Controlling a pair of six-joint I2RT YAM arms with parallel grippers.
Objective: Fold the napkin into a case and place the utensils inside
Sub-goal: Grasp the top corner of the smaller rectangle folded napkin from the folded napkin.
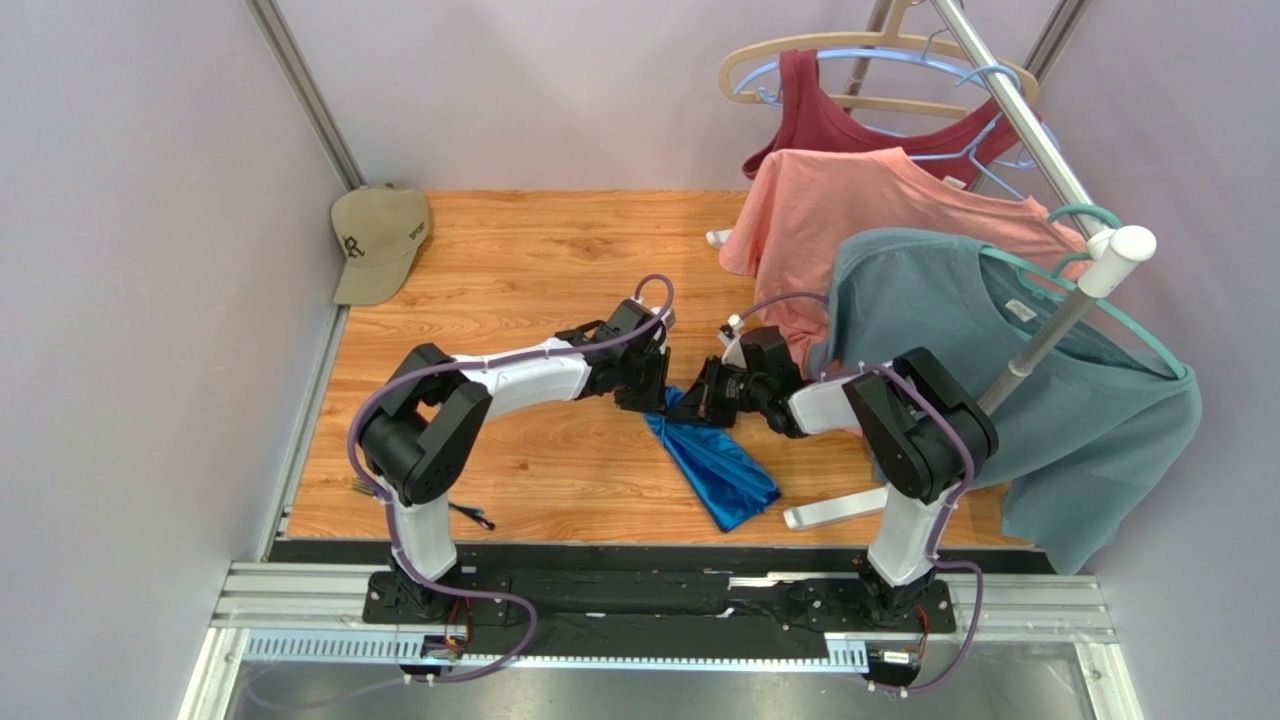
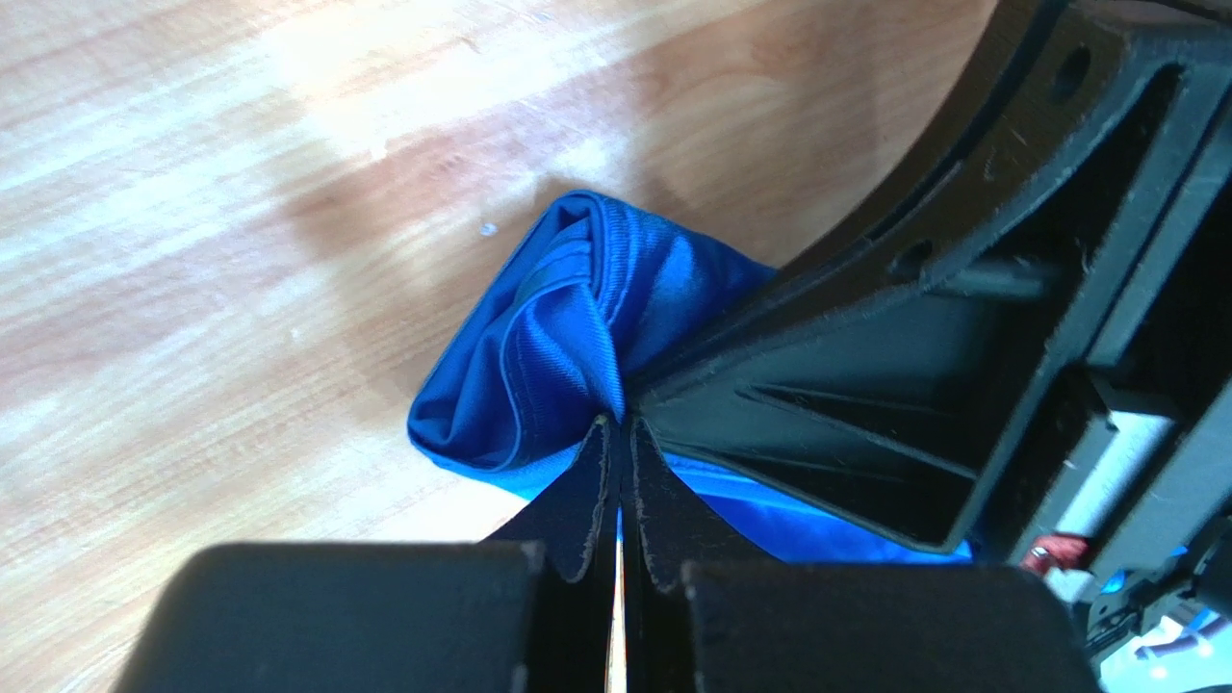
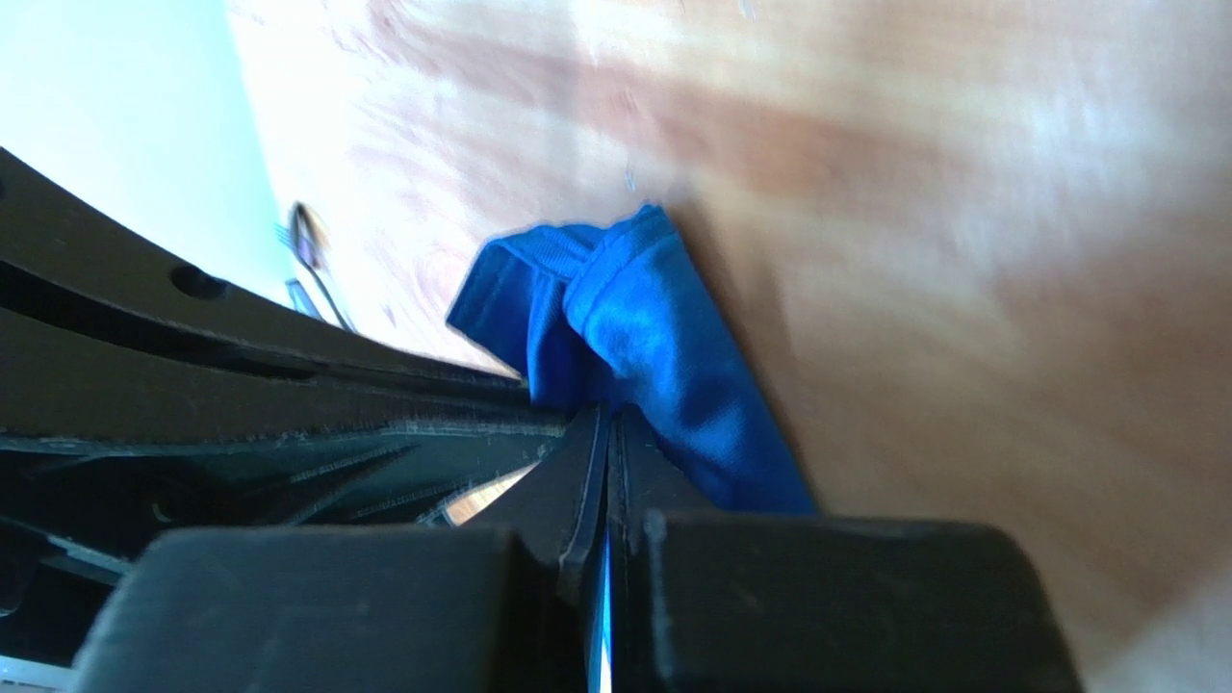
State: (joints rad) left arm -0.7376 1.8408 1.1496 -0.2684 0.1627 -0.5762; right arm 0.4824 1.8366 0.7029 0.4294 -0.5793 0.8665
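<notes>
The royal-blue napkin (image 1: 718, 462) lies bunched in a long crumpled shape on the wooden table, running from the middle toward the front. My left gripper (image 1: 658, 396) and right gripper (image 1: 700, 402) meet at its far end, nearly touching each other. In the left wrist view the left gripper (image 2: 625, 428) is shut on a gathered fold of the napkin (image 2: 542, 347). In the right wrist view the right gripper (image 3: 608, 419) is shut on the napkin (image 3: 636, 325) too. A thin dark utensil (image 1: 472, 518) lies by the left arm's base; utensils also show in the right wrist view (image 3: 307, 243).
A tan cap (image 1: 379, 237) lies at the table's far left corner. A clothes rack at the right holds a red tank top (image 1: 842, 128), a salmon T-shirt (image 1: 872, 225) and a teal-grey T-shirt (image 1: 1037, 375). The rack's white foot (image 1: 834, 507) lies by the napkin.
</notes>
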